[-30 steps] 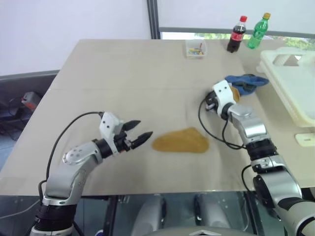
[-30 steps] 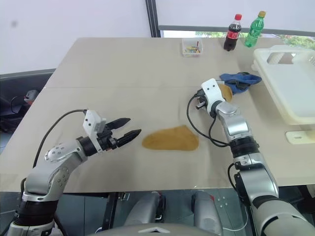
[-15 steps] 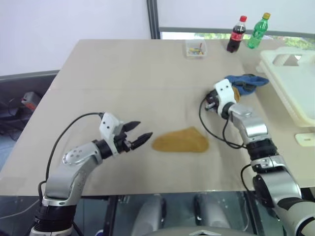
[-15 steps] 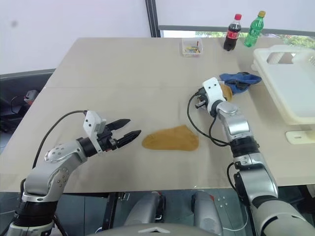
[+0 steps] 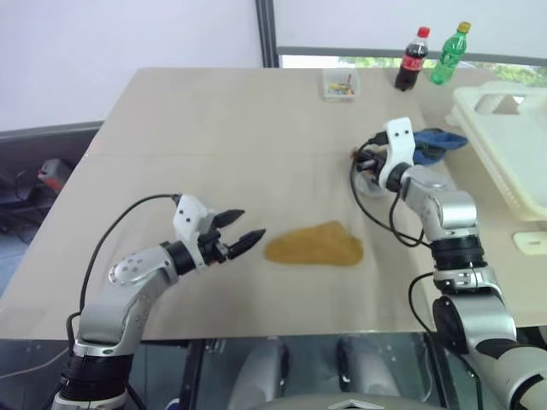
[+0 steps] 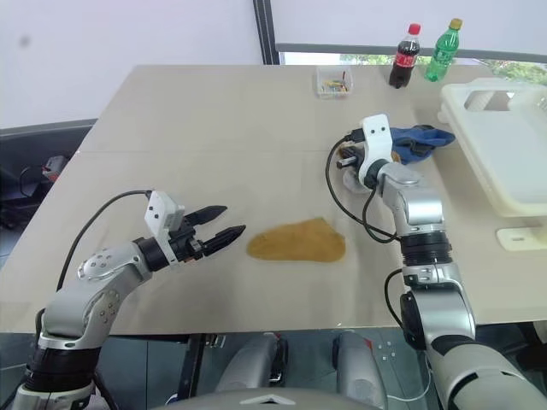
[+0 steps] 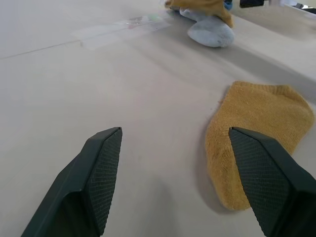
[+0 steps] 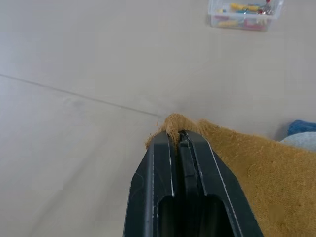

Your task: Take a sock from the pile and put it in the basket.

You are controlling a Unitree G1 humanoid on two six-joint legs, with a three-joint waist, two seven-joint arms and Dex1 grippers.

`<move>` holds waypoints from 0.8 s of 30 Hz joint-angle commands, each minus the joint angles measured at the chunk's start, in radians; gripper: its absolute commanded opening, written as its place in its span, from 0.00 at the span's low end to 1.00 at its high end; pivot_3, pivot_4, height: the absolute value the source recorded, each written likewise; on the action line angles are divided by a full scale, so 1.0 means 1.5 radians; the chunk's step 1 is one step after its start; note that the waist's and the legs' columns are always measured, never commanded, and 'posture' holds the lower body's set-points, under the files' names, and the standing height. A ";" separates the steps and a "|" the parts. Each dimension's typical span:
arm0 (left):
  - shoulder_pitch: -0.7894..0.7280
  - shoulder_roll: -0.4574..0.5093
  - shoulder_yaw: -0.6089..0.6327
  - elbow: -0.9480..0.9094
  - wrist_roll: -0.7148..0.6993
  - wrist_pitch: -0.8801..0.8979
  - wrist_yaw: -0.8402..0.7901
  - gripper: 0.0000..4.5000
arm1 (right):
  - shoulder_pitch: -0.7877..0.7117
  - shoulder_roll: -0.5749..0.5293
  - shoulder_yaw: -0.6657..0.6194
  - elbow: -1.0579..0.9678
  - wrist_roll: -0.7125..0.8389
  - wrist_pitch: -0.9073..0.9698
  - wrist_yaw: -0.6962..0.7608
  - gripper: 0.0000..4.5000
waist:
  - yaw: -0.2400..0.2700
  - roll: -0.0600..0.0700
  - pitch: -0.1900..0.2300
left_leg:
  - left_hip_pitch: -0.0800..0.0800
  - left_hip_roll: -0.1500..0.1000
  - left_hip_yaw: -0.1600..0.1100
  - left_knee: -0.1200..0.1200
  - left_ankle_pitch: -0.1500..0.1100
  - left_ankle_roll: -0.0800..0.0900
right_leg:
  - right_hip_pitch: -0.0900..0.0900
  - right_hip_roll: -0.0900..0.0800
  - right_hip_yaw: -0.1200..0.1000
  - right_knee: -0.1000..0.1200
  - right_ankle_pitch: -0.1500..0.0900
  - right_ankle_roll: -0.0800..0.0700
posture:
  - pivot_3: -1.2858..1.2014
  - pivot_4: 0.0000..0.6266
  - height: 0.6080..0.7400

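Now the right gripper (image 8: 178,136) pinches a mustard sock (image 8: 247,173) at the pile (image 6: 410,139).
Left gripper (image 5: 242,231) hangs unclenched beside another yellow sock (image 5: 314,244).

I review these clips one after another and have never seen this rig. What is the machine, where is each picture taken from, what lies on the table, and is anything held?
This is a humanoid robot with two arms, each ending in a two-fingered black gripper. Two pictures come from its head, looking down over the beige table; two come from cameras on its wrists. The left gripper hovers open near a flat mustard-yellow sock. The right gripper is shut on the edge of another mustard-yellow sock at the small pile of socks. To the right stands the large cream-white plastic basket. At the far edge stand a small clear box, a dark cola bottle and a green bottle.
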 commanded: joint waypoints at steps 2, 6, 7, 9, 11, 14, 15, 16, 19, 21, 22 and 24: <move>0.002 -0.006 0.034 -0.009 -0.017 0.007 0.018 0.82 | -0.003 0.051 0.015 -0.080 0.042 0.046 0.005 0.01 | -0.007 0.000 0.000 | 0.000 0.000 0.000 0.000 0.000 0.000 | 0.000 0.000 0.000 0.000 0.000 0.000 | 0.52 0.24 1.00; -0.003 -0.018 0.073 0.016 -0.022 0.021 0.061 0.82 | 0.012 0.132 0.062 -0.117 0.063 0.087 0.000 0.01 | -0.016 0.000 0.000 | 0.000 0.001 0.000 0.000 0.000 0.000 | -0.001 0.000 0.000 0.001 0.000 0.000 | 0.52 0.24 1.00; -0.004 -0.019 0.081 0.023 -0.022 0.025 0.068 0.82 | 0.014 0.152 0.077 -0.117 0.062 0.089 -0.002 0.01 | -0.016 0.000 0.000 | 0.000 0.001 0.000 0.000 0.000 0.000 | -0.001 0.000 0.000 0.001 0.000 0.000 | 0.52 0.24 1.00; -0.004 -0.018 0.100 0.034 -0.031 0.040 0.080 0.82 | 0.010 0.194 0.106 -0.100 0.056 0.084 -0.007 0.01 | -0.016 0.000 0.000 | 0.000 0.000 0.000 0.000 0.000 0.000 | -0.001 0.000 0.000 0.001 0.000 0.000 | 0.52 0.24 1.00; -0.005 -0.016 0.122 0.043 -0.050 0.061 0.085 0.82 | 0.002 0.231 0.131 -0.064 0.043 0.068 -0.010 0.01 | -0.016 0.000 0.000 | 0.000 0.000 0.000 0.000 0.000 0.000 | -0.001 0.000 0.000 0.001 0.000 0.000 | 0.52 0.24 1.00; 0.001 -0.006 0.137 0.049 -0.059 0.077 0.082 0.82 | -0.010 0.264 0.156 -0.008 0.028 0.035 -0.005 0.01 | -0.013 0.000 0.000 | 0.000 0.000 -0.001 0.000 0.000 0.000 | -0.001 0.000 0.000 0.001 0.000 0.000 | 0.52 0.24 1.00; 0.005 -0.002 0.139 0.048 -0.058 0.079 0.080 0.82 | -0.015 0.269 0.164 0.013 0.022 0.019 -0.003 0.01 | -0.012 0.000 0.000 | 0.000 0.000 -0.001 0.000 0.000 0.000 | -0.001 0.000 -0.001 0.001 0.000 0.000 | 0.52 0.24 1.00; 0.007 0.001 0.141 0.047 -0.057 0.081 0.079 0.82 | -0.019 0.270 0.170 0.033 0.018 0.005 -0.002 0.01 | -0.012 0.000 0.000 | 0.000 0.000 -0.001 0.000 0.000 0.000 | -0.001 0.000 -0.001 0.000 0.000 0.000 | 0.52 0.24 1.00; 0.016 -0.002 0.140 0.035 -0.056 0.084 0.082 0.82 | -0.022 0.244 0.189 0.099 -0.026 -0.050 -0.009 0.01 | -0.015 0.000 0.000 | 0.000 0.000 -0.001 0.000 0.000 -0.001 | -0.001 0.000 -0.001 0.000 0.000 0.000 | 0.52 0.24 1.00; 0.021 -0.006 0.137 0.024 -0.057 0.086 0.086 0.82 | -0.017 0.216 0.200 0.144 -0.063 -0.086 -0.016 0.01 | -0.017 0.000 0.000 | 0.000 0.000 -0.001 -0.001 0.001 -0.002 | -0.001 0.000 -0.001 0.001 0.000 0.000 | 0.52 0.24 1.00; 0.023 -0.007 0.136 0.022 -0.057 0.087 0.087 0.82 | -0.015 0.205 0.198 0.161 -0.073 -0.097 -0.017 0.01 | -0.016 0.000 0.000 | 0.000 0.000 -0.001 -0.001 0.002 -0.003 | -0.001 0.000 -0.001 0.001 0.000 0.000 | 0.52 0.24 1.00; 0.029 -0.007 0.132 0.018 -0.054 0.084 0.084 0.82 | -0.002 0.155 0.195 0.195 -0.100 -0.123 -0.016 0.01 | -0.012 0.000 0.000 | 0.000 0.000 -0.001 -0.001 0.002 -0.003 | -0.001 0.000 -0.001 0.001 0.000 0.000 | 0.52 0.24 1.00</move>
